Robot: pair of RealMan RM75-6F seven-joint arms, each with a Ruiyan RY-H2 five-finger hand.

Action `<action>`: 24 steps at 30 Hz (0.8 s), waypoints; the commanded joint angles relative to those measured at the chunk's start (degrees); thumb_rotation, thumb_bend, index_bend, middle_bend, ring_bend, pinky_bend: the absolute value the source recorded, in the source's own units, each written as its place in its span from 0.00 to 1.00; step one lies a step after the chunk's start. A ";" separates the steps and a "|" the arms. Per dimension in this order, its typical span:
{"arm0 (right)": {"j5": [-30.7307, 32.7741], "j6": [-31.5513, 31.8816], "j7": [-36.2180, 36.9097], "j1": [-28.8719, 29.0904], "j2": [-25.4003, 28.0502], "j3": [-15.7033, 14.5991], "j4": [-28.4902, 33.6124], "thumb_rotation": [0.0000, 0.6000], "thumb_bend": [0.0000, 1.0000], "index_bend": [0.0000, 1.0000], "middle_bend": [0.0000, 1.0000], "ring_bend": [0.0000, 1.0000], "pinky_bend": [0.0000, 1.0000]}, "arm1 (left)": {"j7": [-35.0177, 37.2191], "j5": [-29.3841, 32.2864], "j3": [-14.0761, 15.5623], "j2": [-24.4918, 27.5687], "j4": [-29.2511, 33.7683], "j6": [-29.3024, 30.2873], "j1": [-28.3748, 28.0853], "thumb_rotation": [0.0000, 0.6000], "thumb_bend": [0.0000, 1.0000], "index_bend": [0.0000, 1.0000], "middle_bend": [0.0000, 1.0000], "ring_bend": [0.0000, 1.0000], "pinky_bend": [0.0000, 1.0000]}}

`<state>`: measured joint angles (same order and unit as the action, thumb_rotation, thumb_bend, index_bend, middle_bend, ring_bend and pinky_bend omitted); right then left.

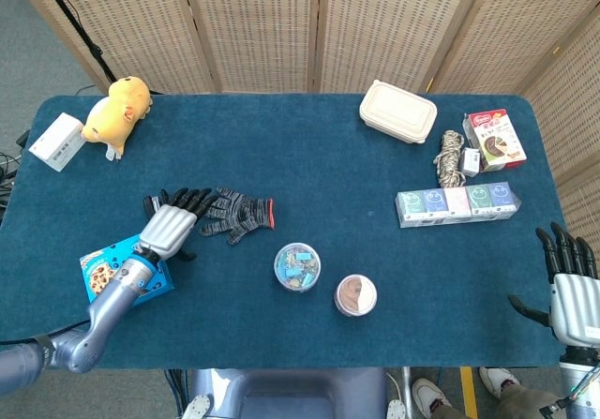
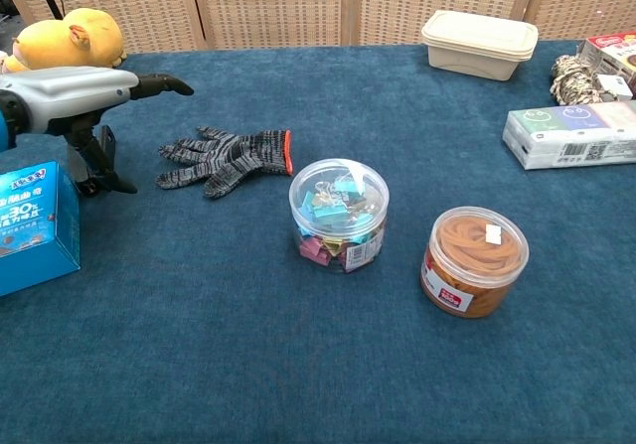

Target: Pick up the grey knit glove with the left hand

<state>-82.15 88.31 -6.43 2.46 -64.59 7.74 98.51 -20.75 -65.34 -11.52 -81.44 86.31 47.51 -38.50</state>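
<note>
The grey knit glove [image 1: 236, 213] [image 2: 224, 159] with a red cuff edge lies flat on the blue table, fingers pointing left. My left hand [image 1: 171, 225] [image 2: 75, 97] hovers just left of the glove with its fingers stretched out toward it, holding nothing; in the chest view it hangs above the table, apart from the glove. My right hand [image 1: 568, 288] stays at the table's front right corner, fingers spread and empty.
A black stapler [image 2: 90, 159] sits under my left hand, and a blue cookie box [image 1: 120, 271] lies beneath the forearm. A jar of clips [image 1: 296, 266] and a jar of rubber bands [image 1: 355, 294] stand right of the glove. A yellow plush [image 1: 118, 110] lies far left.
</note>
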 commanded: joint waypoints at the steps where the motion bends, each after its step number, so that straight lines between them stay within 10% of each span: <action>1: 0.76 -0.45 -0.23 0.16 -0.14 0.19 -0.29 1.00 0.00 0.00 0.00 0.00 0.00 | -2.28 3.91 -0.78 -2.50 -2.51 -1.72 -2.59 1.00 0.04 0.00 0.00 0.00 0.00; 24: 1.96 -0.16 -0.65 0.04 -0.03 0.32 -0.10 1.00 0.00 0.00 0.00 0.00 0.00 | -5.60 15.03 0.43 -11.66 -15.32 -8.25 -13.61 1.00 0.13 0.00 0.00 0.00 0.00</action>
<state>-80.19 88.15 -7.08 2.50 -64.61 8.05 98.41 -26.03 -50.88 -11.15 -92.69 71.39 39.45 -51.63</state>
